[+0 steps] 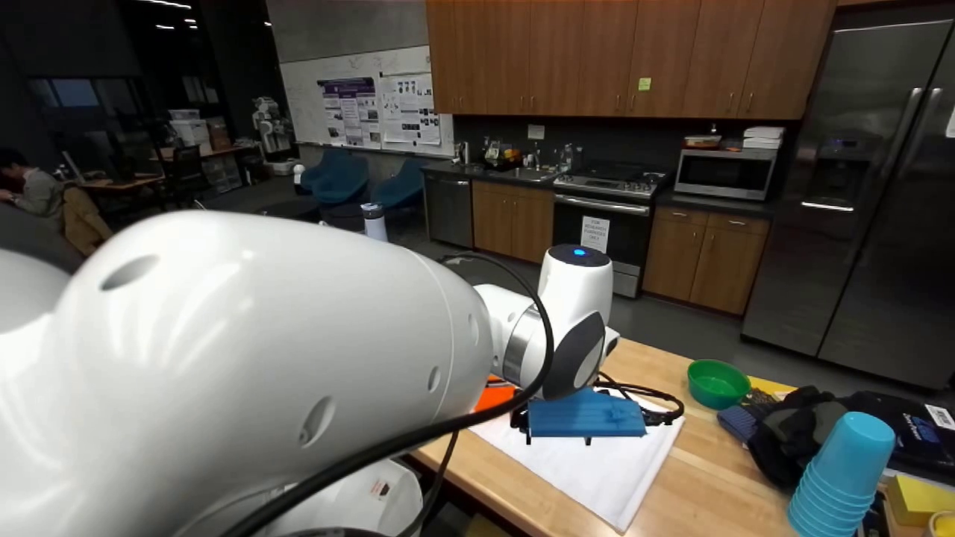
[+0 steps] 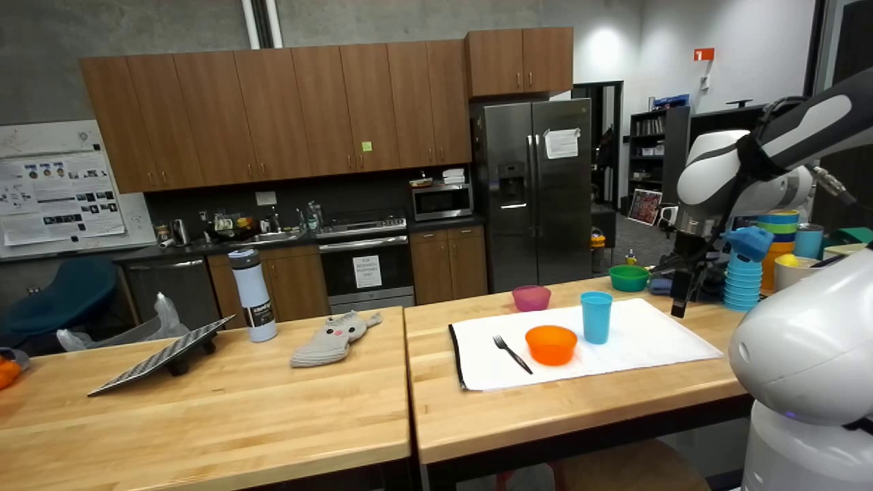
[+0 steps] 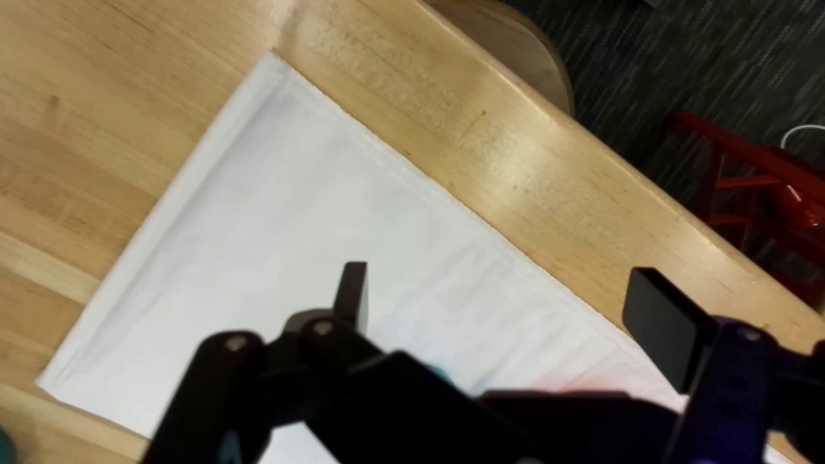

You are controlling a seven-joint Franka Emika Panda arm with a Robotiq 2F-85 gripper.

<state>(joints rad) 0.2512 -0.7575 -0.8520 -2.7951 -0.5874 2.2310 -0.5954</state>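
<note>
starts at far left in an exterior view with a black-and-white patterned flat panel (image 2: 164, 353), tilted on dark supports on a pale wooden left-hand table (image 2: 239, 423). continues with a tall white bottle with a dark lid (image 2: 252, 296), upright near the far edge, then with a grey knitted cat-faced soft thing (image 2: 335, 341), lying near the seam between the tables. across the seam, shows a wide rectangular white cloth (image 2: 655, 341) spread on a second pale wooden table (image 2: 477, 429). on its left part, a slim black fork (image 2: 513, 354), tines pointing away; just beyond its far edge, a small pink bowl (image 2: 531, 298); on the cloth again, an open orange bowl (image 2: 551, 344) and, just beside and slightly behind, an upright light-blue plastic cup (image 2: 596, 318). farther back, on bare wood, a round green bowl (image 2: 628, 277). to the right of that, shows the black two-fingered gripper (image 3: 501, 287) below the white robot arm (image 2: 702, 179), fingers spread wide and pointing down, raised over the cloth, with bare cloth and wood visible through the gap in the wrist view. also shows there a small blue patch (image 3: 438, 372), mostly hidden by the gripper; cannot tell whether part of the cup. ends at right with a stack of upturned light-blue cups (image 2: 742, 283), near a dark fabric heap (image 1: 794, 432) and a yellow block (image 1: 921, 500).
</note>
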